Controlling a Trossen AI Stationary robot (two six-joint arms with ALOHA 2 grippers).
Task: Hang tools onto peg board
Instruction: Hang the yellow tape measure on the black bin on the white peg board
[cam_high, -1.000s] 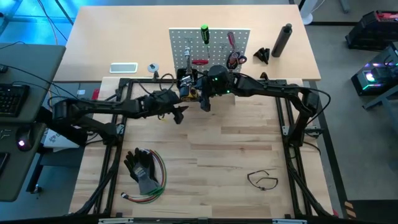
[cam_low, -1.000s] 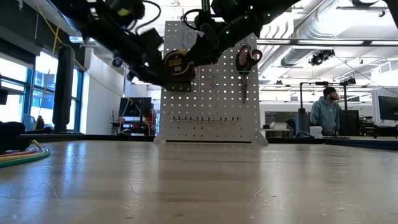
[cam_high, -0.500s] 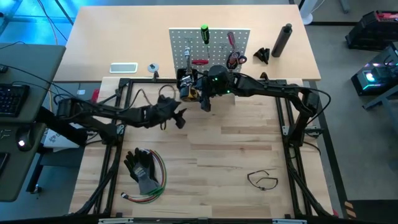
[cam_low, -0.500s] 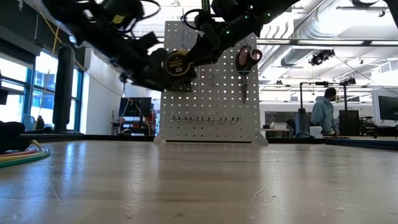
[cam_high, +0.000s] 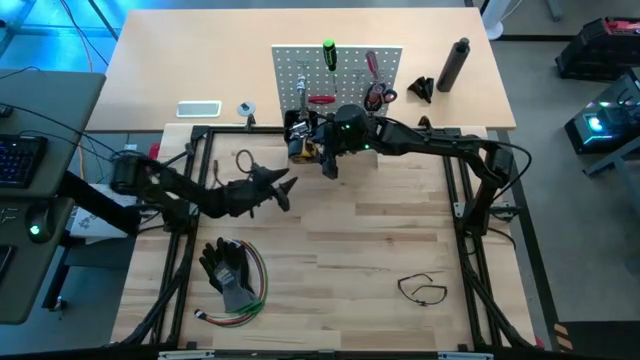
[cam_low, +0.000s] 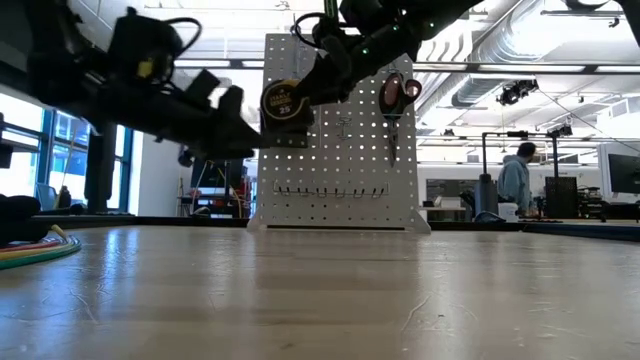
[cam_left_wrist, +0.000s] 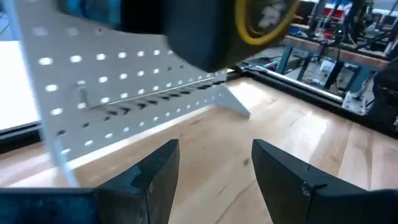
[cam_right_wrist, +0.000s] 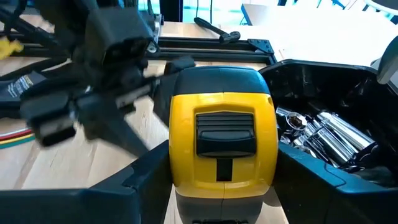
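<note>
The white peg board (cam_high: 337, 75) stands upright at the table's far side and carries a green screwdriver (cam_high: 328, 52), red-handled tools (cam_high: 376, 94) and a black bin of silver wrenches (cam_right_wrist: 323, 134). Just in front of it my right gripper (cam_high: 305, 146) is shut on the yellow tape measure (cam_low: 283, 103), which is in the air. My left gripper (cam_high: 284, 190) hovers open and empty, left of and below the tape measure (cam_left_wrist: 267, 15); its fingers (cam_left_wrist: 155, 177) point at the board (cam_left_wrist: 124, 81). A pair of black-framed glasses (cam_high: 422, 288) lies at the near right. My right gripper pinches the tape measure's two broad side faces (cam_right_wrist: 177, 143) between its two fingers (cam_right_wrist: 146, 171), with the black lock button toward the wrist camera. The fingers slant down toward the table's left. The tape measure hangs clear of the table, in front of the board's left part.
Black gloves on a bundle of coloured wires (cam_high: 232, 275) lie near the table's near left corner. Behind the board stand a dark bottle (cam_high: 455, 63), a small black object (cam_high: 420, 90) and a white flat device (cam_high: 198, 109). A person (cam_low: 518, 180) stands far off in the room.
My left gripper has sunk a little and has tipped to point nearly level. Its fingers stay open. My right gripper keeps the tape measure still.
</note>
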